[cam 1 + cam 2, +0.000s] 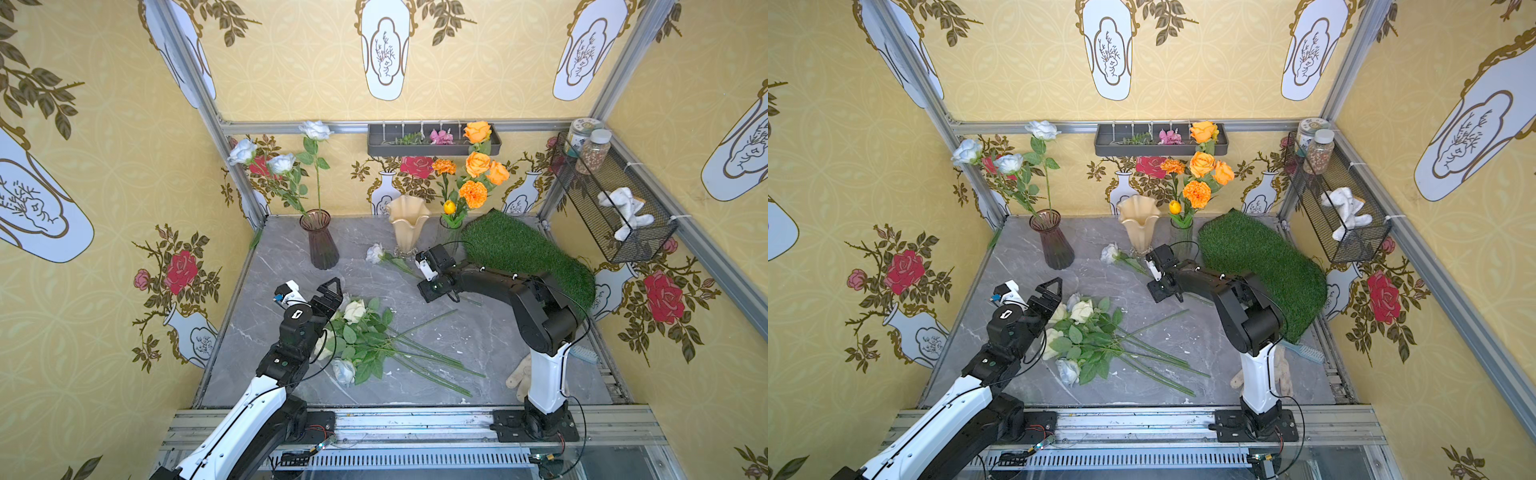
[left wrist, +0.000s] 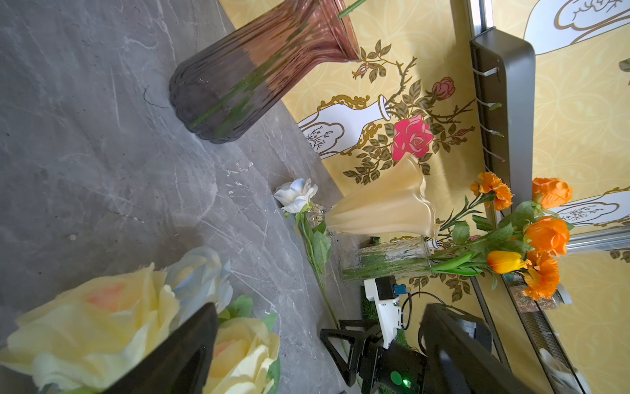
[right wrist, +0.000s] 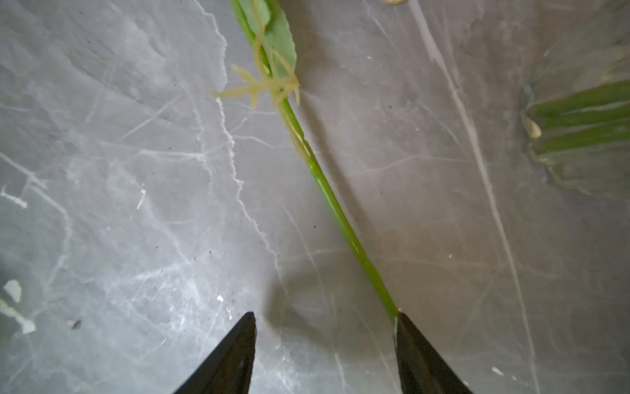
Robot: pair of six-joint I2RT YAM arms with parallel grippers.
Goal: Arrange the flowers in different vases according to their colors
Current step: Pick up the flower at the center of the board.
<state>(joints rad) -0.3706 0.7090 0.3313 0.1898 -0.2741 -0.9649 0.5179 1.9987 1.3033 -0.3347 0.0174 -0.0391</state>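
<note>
The pale rose [image 1: 375,252] is laid on the desk [image 1: 274,266] beside the cream vase [image 1: 407,226]. Its thin, light, likely slippery stem [image 3: 341,218] is touched by the spread right gripper [image 3: 324,317]; a hold on the bare lower stem is advised. The left gripper [image 1: 328,297] is spread too.

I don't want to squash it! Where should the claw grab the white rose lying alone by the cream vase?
Probably the bare green stem below the leaves, coming straight down, the right claw astride it. The white rose lies flat on the table, so the thin stem is open from above, and its soft petals stay untouched.
</note>
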